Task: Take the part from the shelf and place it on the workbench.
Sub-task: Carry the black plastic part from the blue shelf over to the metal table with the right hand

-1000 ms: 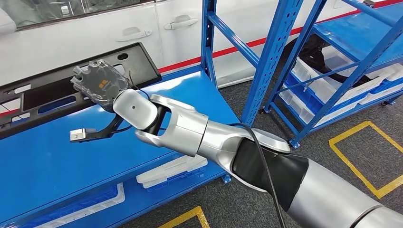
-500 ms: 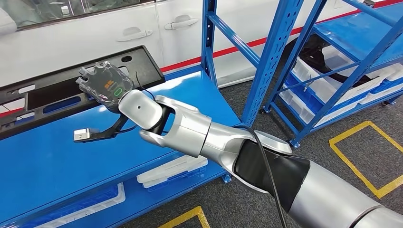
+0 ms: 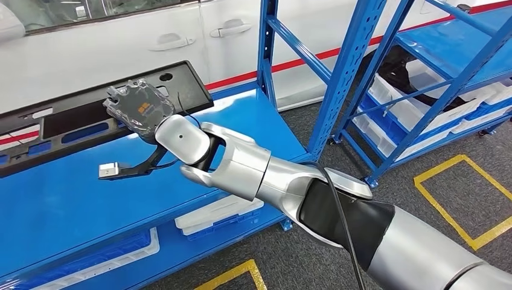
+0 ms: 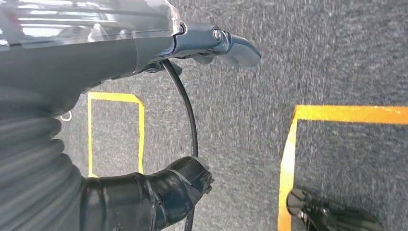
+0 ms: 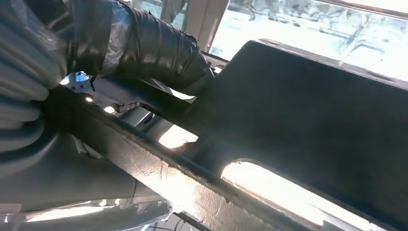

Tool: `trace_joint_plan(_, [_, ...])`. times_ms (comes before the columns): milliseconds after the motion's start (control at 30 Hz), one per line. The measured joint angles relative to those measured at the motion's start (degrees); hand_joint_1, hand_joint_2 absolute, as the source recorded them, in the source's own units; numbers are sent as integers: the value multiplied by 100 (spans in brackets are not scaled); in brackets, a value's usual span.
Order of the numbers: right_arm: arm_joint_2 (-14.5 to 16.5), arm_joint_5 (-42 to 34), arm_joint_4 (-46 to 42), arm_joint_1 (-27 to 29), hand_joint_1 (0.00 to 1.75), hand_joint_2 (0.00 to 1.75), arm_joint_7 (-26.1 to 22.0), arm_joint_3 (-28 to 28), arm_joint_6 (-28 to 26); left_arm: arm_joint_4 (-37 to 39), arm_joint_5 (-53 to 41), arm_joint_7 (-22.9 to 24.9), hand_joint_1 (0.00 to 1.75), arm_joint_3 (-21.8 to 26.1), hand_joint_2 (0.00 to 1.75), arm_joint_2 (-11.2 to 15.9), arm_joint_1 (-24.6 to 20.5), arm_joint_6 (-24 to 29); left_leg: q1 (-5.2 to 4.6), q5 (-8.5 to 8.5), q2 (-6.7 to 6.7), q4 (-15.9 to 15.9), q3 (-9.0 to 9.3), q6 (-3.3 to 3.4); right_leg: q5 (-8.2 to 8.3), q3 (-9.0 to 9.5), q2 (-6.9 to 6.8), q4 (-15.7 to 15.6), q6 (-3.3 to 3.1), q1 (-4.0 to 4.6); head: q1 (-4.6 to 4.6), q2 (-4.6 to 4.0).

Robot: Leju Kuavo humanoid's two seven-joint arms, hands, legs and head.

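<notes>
Long black slotted part (image 3: 90,118), seemingly gripped by right hand (image 3: 140,109).

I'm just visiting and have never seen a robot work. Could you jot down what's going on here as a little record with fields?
Place: blue shelf beside a white car
Part: long black plastic panel held above the shelf
Right hand: at the panel's upper edge, its thumb over the rim in the right wrist view
Left hand: hangs over grey floor with yellow lines, holding nothing
Stage: panel already lifted
</notes>
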Motion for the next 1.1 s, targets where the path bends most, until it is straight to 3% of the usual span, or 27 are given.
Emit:
trace_joint_plan(67, [0,-2,-1,-9,175,175,-1,-3,0,-1,-1,-2,0,0,175,-1,-2,-9,10,11,-4,56,-56,-55,264,398,0,-725,6,-17,0,0])
trace_joint_plan(100, [1,-5,-1,-15,175,175,-1,-7,1,-2,-2,-3,0,0,175,-1,-3,-13,5,26,-9,71,-75,-97,326,510,9,-945,-13,-7,-1,0])
trace_joint_plan(167, [3,-11,-2,-20,175,175,-1,-15,2,-6,-4,-6,0,0,175,-1,1,-16,-5,80,-25,67,-102,-193,359,522,34,-1033,-76,40,-1,0])
trace_joint_plan(233, [10,-15,0,-22,175,175,-2,-19,4,-9,-9,-7,0,1,175,-7,10,-16,13,75,-30,75,-149,-271,419,458,23,-1059,-177,35,-2,0])
trace_joint_plan(267, [24,-16,3,-26,175,175,-3,-19,7,-9,-14,-9,0,2,175,-10,13,-16,23,-37,-26,167,-205,-290,467,417,13,-1074,-245,32,-3,0])
trace_joint_plan(333, [59,-21,13,-35,175,175,-10,-19,10,-9,-24,-15,0,2,175,-8,12,-12,24,-499,-18,691,-406,-289,565,318,-9,-1096,-354,47,-4,0])
trace_joint_plan(400, [84,-26,32,-38,175,175,-17,-19,12,-9,-31,-21,0,2,175,-3,3,-7,0,-923,-17,1438,-613,-280,651,200,-21,-1088,-401,95,-3,0])
trace_joint_plan(433, [91,-29,45,-37,175,175,-19,-19,14,-9,-42,-26,0,2,175,-2,-1,-6,-12,-986,-17,1666,-635,-272,692,141,-27,-1079,-410,119,-3,0])
trace_joint_plan(467, [97,-33,57,-37,175,175,-21,-19,16,-9,-60,-32,0,2,175,-2,-3,-5,-23,-931,-17,1693,-556,-254,733,79,-30,-1068,-413,142,-3,0])
trace_joint_plan(500, [105,-38,67,-37,175,175,-21,-19,19,-9,-86,-41,0,2,175,-2,-5,-4,-34,-795,-17,1504,-371,-227,770,20,-31,-1053,-412,160,-3,0])
trace_joint_plan(567, [131,-46,76,-49,175,175,-22,-19,21,-9,-131,-60,0,1,175,1,-15,-3,-71,-575,-17,738,181,-153,834,-80,-29,-1017,-393,188,-3,0])
trace_joint_plan(600, [150,-50,77,-60,175,175,-24,-19,21,-9,-153,-73,0,1,175,3,-26,-1,-92,-549,-22,401,399,-125,868,-112,-29,-1004,-371,195,-3,1])
trace_joint_plan(667, [198,-59,76,-88,175,175,-29,-19,26,-9,-194,-96,0,2,175,4,-44,4,-134,-580,-30,67,562,-93,945,-140,-30,-1010,-305,194,-3,1])
trace_joint_plan(733, [232,-66,79,-107,175,175,-33,-19,37,-9,-233,-109,0,2,175,3,-47,15,-129,-491,-25,3,521,-48,1012,-148,-23,-1039,-232,183,-3,1])
trace_joint_plan(767, [239,-67,81,-115,175,175,-35,-19,44,-9,-243,-110,0,2,175,2,-51,19,-116,-427,-14,-33,496,-10,952,-173,-16,-1014,-196,180,-1,1])
trace_joint_plan(800, [242,-67,84,-121,175,175,-36,-19,54,-9,-250,-114,0,2,175,1,-56,22,-100,-350,1,-69,454,33,789,-222,-9,-906,-166,176,-1,0])
trace_joint_plan(833, [241,-68,86,-126,175,175,-36,-19,64,-9,-256,-118,0,2,175,1,-60,25,-88,-276,14,-88,396,66,524,-293,-5,-680,-140,162,-1,0])
trace_joint_plan(900, [241,-68,92,-128,175,175,-37,-19,80,-9,-286,-136,0,2,175,1,-63,35,-99,-152,24,-77,235,101,-14,-441,-7,-11,-93,133,-2,0])
trace_joint_plan(933, [242,-68,98,-126,175,175,-37,-19,85,-9,-304,-146,0,1,175,1,-64,42,-102,-100,25,-60,149,100,-121,-467,-8,282,-73,118,0,0])
trace_joint_plan(967, [244,-68,106,-125,175,175,-37,-19,87,-9,-324,-155,0,1,175,1,-65,47,-104,-54,29,-37,65,95,-88,-426,-9,427,-59,104,0,0])
trace_joint_plan(1000, [248,-68,116,-125,175,175,-37,-19,89,-8,-338,-162,0,0,175,-1,-67,51,-103,-13,32,-7,-19,85,51,-290,-11,379,-54,93,0,0])
trace_joint_plan(1033, [255,-68,125,-125,175,175,-37,-19,91,-8,-349,-168,0,0,175,-2,-70,52,-103,21,33,26,-93,72,216,-66,-12,142,-62,86,1,0])
trace_joint_plan(1100, [280,-68,136,-131,175,175,-38,-19,93,-6,-362,-175,0,0,175,-9,-75,52,-105,82,34,81,-203,31,302,474,-10,-617,-116,97,-1,0])
